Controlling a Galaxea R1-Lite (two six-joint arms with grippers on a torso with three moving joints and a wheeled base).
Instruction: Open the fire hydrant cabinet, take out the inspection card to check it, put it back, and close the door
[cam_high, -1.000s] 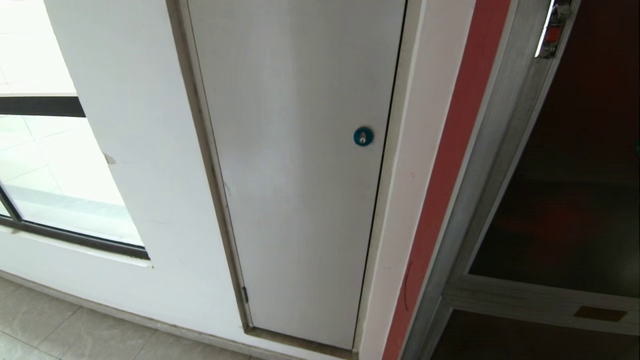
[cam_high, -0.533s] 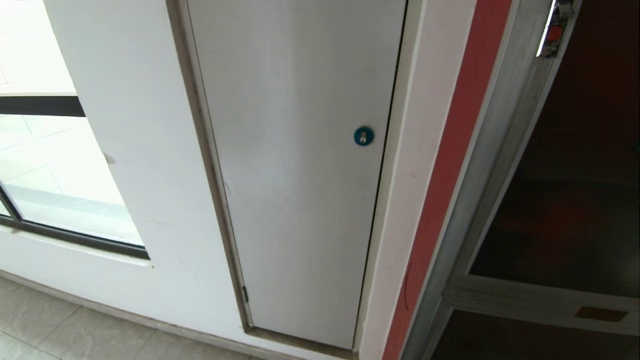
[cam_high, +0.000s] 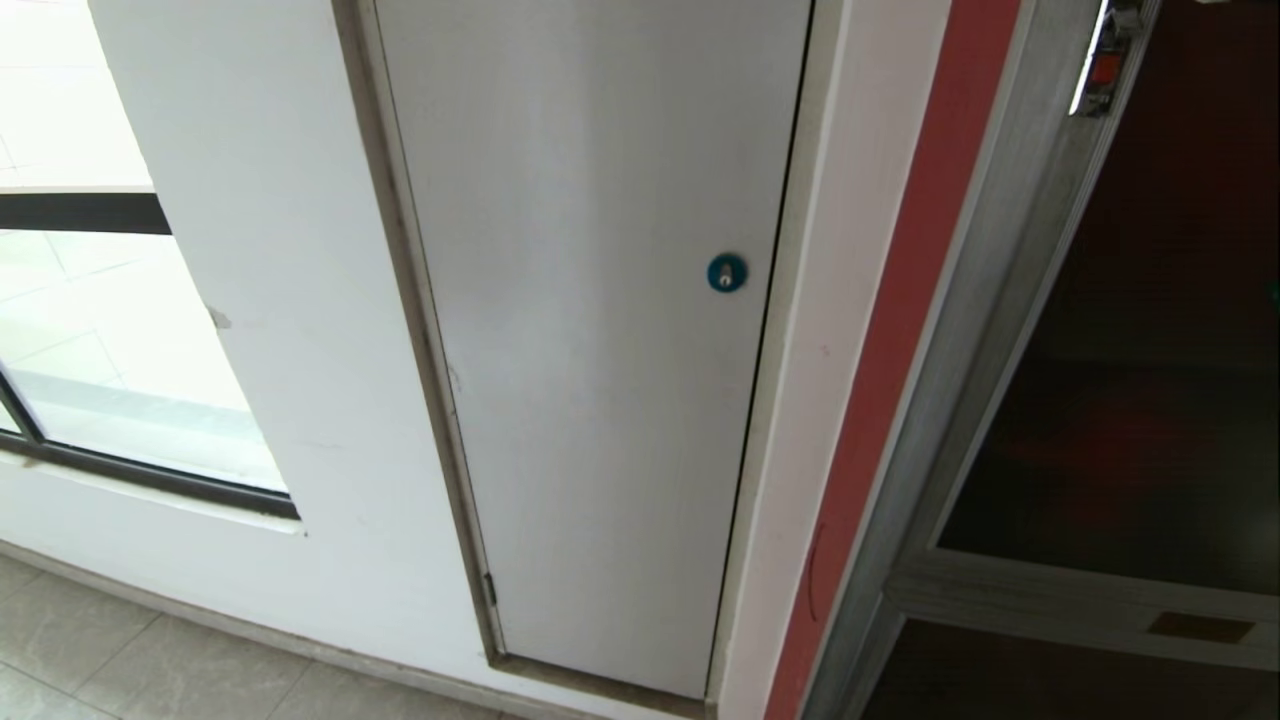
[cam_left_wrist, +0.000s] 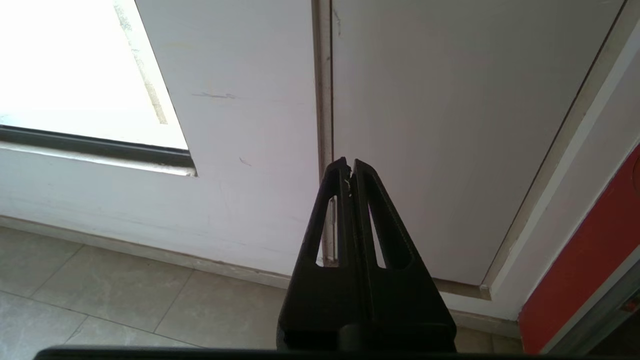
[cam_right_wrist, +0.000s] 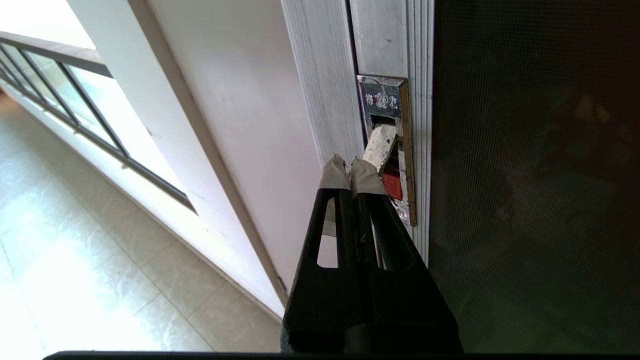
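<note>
Pressing taped black claw (cam_right_wrist: 350, 167), scuffed metal latch (cam_right_wrist: 386, 150)

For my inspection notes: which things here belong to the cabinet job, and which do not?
Job:
silver-framed fire hydrant cabinet
its dark tinted glass door
small red latch
right claw, shut at the latch

Not job:
plain white door
round blue lock
window

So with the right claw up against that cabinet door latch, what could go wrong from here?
1. The right claw is shut, its taped tips beside the latch's raised lever, not around it; a push could slide off onto the metal frame.
2. The tinted glass door sits right beside the latch, so a slip might strike the glass.
3. In the head view the latch lies at the picture's edge and the claw is out of frame.
</note>
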